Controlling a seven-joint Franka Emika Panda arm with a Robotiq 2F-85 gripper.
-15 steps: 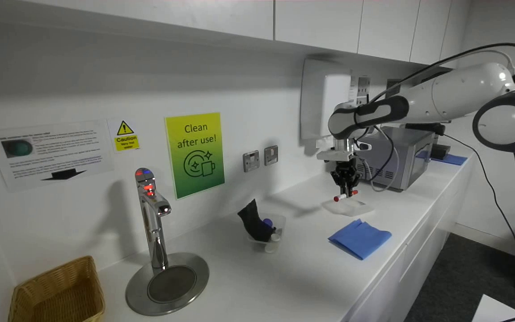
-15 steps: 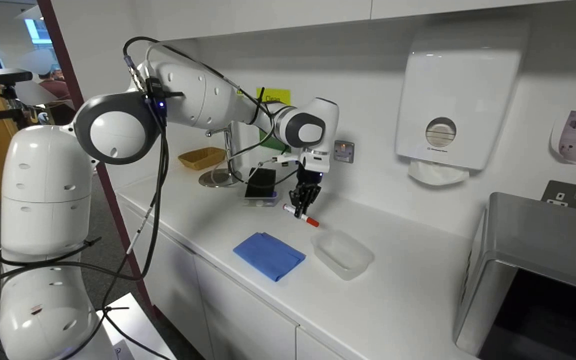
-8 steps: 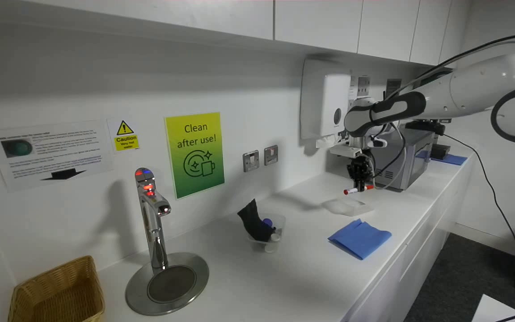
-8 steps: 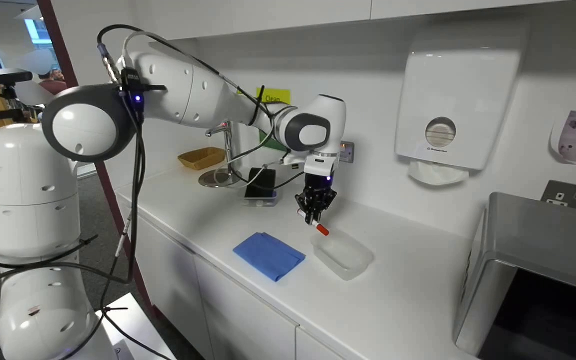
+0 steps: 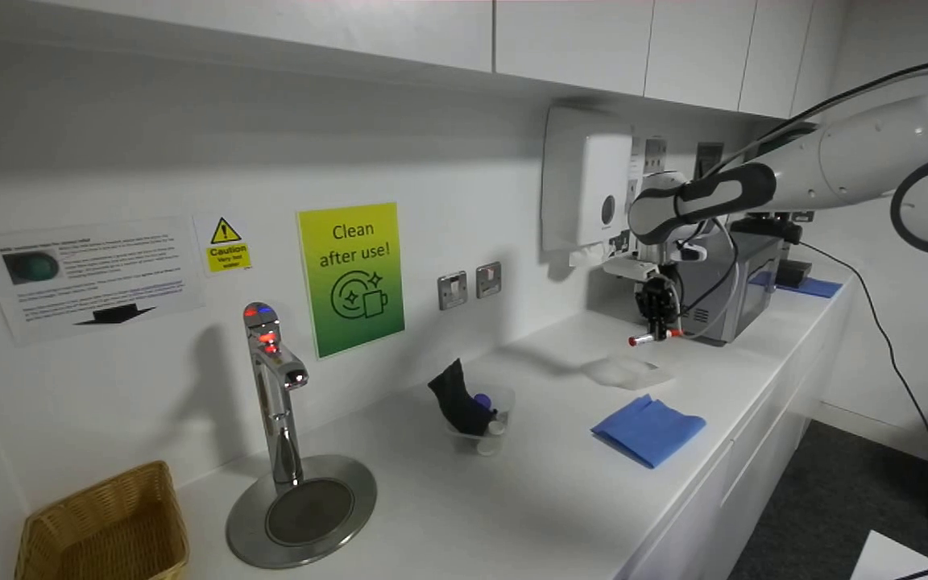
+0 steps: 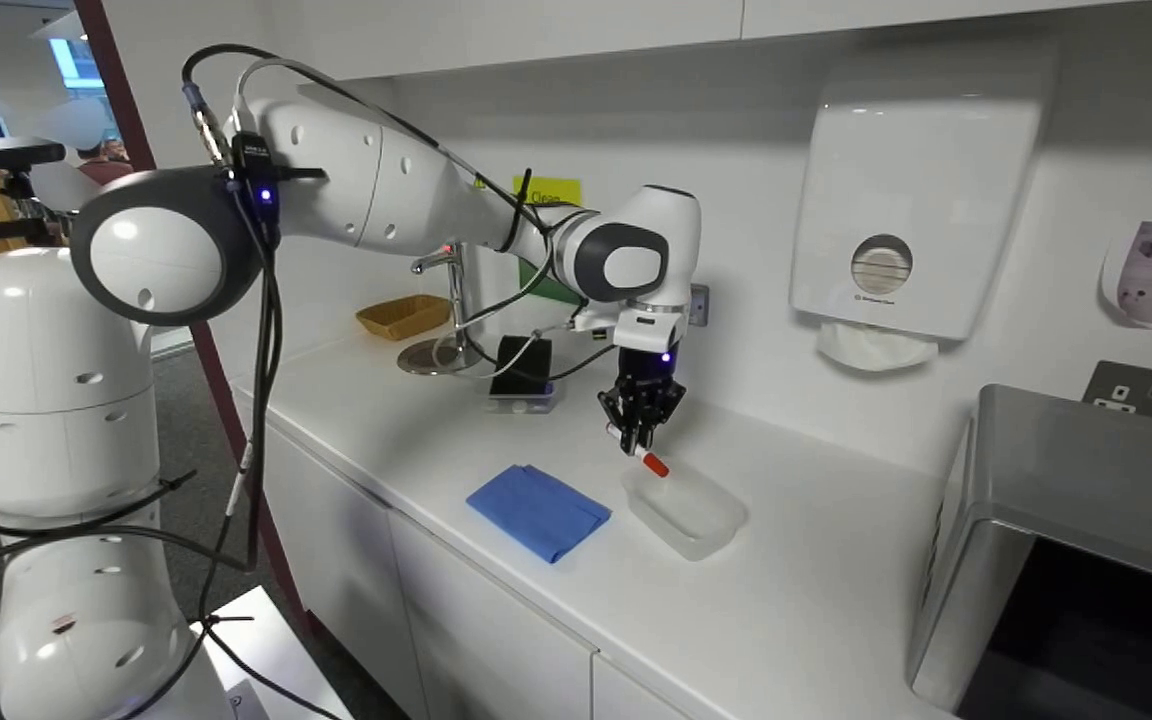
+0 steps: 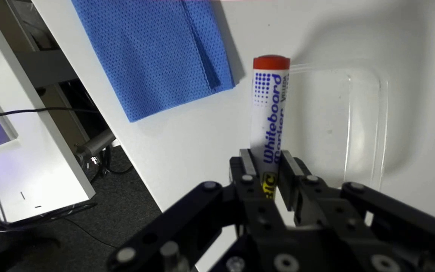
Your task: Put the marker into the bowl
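The marker (image 7: pixel 270 105), white with a red end and blue lettering, is clamped between the pads of my gripper (image 7: pixel 266 155). In an exterior view its red cap (image 6: pixel 655 464) points down towards the bowl (image 6: pixel 694 515), a clear, shallow rectangular tub on the counter. The gripper (image 6: pixel 633 443) hangs over the far edge of that tub, with the marker above counter level. From another angle, the marker (image 5: pixel 644 339) lies nearly level above and behind the bowl (image 5: pixel 627 373). The wrist view has the bowl (image 7: pixel 364 132) just right of the marker. Part of the marker is hidden by the fingers.
A folded blue cloth (image 6: pixel 538 512) lies beside the bowl. A grey microwave (image 6: pixel 1076 480) stands further along the counter (image 6: pixel 796 620). Another clear tub holding a black object (image 5: pixel 464 403) stands near the wall, before the tap (image 5: pixel 275 395). A paper dispenser (image 6: pixel 921 200) hangs above.
The arm has carried the marker along the counter towards the microwave side, from short of the bowl to over its edge. Movement slowed in the last half second; the grip stayed shut.
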